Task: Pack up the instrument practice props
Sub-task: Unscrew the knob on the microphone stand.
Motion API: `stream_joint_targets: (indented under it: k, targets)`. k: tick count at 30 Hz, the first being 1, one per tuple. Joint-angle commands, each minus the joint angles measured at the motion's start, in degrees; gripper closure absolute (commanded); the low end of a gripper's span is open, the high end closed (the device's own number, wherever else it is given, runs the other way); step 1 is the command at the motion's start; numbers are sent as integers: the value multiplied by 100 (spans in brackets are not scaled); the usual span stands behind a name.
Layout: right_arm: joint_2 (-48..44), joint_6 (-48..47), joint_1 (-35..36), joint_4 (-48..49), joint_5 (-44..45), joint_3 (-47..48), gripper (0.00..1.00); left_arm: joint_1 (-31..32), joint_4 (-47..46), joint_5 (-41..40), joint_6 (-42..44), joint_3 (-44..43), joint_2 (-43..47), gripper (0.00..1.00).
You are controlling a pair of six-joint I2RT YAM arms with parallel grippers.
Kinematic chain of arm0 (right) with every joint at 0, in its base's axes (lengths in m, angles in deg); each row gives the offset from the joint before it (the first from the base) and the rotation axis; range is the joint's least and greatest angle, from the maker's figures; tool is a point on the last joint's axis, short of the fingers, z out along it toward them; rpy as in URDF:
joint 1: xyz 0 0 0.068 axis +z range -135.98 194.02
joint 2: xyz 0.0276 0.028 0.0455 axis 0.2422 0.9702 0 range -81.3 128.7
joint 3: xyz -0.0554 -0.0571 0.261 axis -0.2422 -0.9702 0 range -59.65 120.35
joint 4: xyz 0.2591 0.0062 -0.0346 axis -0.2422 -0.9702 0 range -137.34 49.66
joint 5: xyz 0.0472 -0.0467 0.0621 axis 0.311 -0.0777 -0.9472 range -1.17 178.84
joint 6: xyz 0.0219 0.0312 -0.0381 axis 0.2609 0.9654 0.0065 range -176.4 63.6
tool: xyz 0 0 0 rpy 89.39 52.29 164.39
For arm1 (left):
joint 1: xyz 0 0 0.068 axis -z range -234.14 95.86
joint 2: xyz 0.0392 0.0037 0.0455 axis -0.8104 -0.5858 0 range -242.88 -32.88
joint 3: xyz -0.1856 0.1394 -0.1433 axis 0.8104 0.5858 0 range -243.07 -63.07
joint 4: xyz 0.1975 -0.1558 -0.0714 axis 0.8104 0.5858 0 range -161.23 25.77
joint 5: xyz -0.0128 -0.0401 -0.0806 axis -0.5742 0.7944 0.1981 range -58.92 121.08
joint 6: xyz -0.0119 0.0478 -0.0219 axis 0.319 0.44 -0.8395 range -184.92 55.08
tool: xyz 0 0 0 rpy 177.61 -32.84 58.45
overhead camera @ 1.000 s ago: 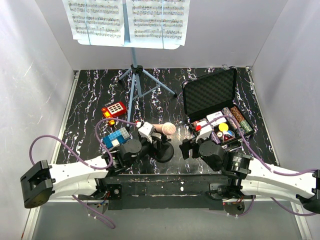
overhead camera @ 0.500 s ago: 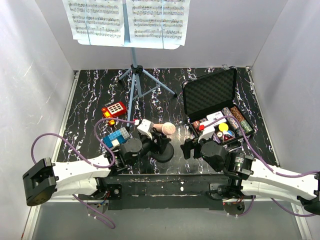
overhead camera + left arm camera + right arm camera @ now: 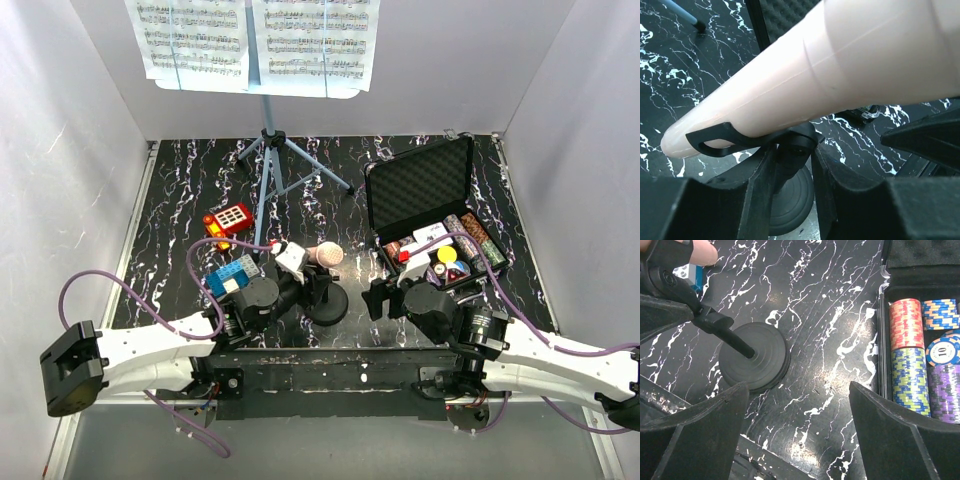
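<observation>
The pale microphone (image 3: 325,254) sits tilted in a black clip on its round-base stand (image 3: 327,303) at the front middle. My left gripper (image 3: 310,280) is shut on the stand's post just under the clip; in the left wrist view the fingers (image 3: 757,190) press either side of the post (image 3: 790,160) below the microphone (image 3: 840,65). My right gripper (image 3: 385,297) is open and empty, well above the table between the stand's base (image 3: 754,357) and the case. The light-blue music stand (image 3: 268,170) stands at the back with white sheet-music pages (image 3: 255,40) on it.
An open black foam-lined case (image 3: 420,185) with poker chips (image 3: 910,365) stands at the right. A red keypad toy (image 3: 228,218) and a blue block (image 3: 232,275) lie left of the microphone. White walls close in the table.
The microphone head has shifted a little to the left and away, and my left gripper has moved with it. The right gripper has stayed where it was.
</observation>
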Motion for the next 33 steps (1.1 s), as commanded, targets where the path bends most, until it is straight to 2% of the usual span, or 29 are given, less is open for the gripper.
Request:
stream_joint_targets:
  k: [1, 5, 14, 18, 21, 26, 28, 30, 31, 33]
  targets:
    - [-29, 13, -15, 240, -137, 32, 12, 22, -196, 326, 478, -8, 272, 89]
    - [-12, 13, -32, 381, -426, 85, 12, 22, -265, 686, 610, 80, 263, 100]
    - [-222, -302, -50, 609, -919, 68, 12, 13, -169, 1644, 1049, 151, 377, 100]
    - [-678, -1092, -32, 1521, -1376, -440, 18, 13, -160, 1812, 1111, 230, 447, 100]
    - [-987, -1637, -32, 2146, -1000, -767, 19, 13, -81, 1917, 1120, 212, 474, 100]
    - [-882, -2131, -32, 1921, -533, -487, 16, 13, 358, 1812, 1453, 72, 509, 100]
    - [-777, -2123, -32, 1665, -489, -320, 15, 13, 595, 1750, 1594, -77, 413, 89]
    - [-741, -2035, -41, 1471, -463, -284, 15, 13, 815, 1768, 1603, -227, 272, 67]
    - [-750, -1982, -32, 1445, -454, -301, 14, 13, 885, 1750, 1603, -280, 211, 52]
    - [-811, -1921, -32, 1436, -454, -337, 14, 13, 921, 1689, 1603, -306, 123, 43]
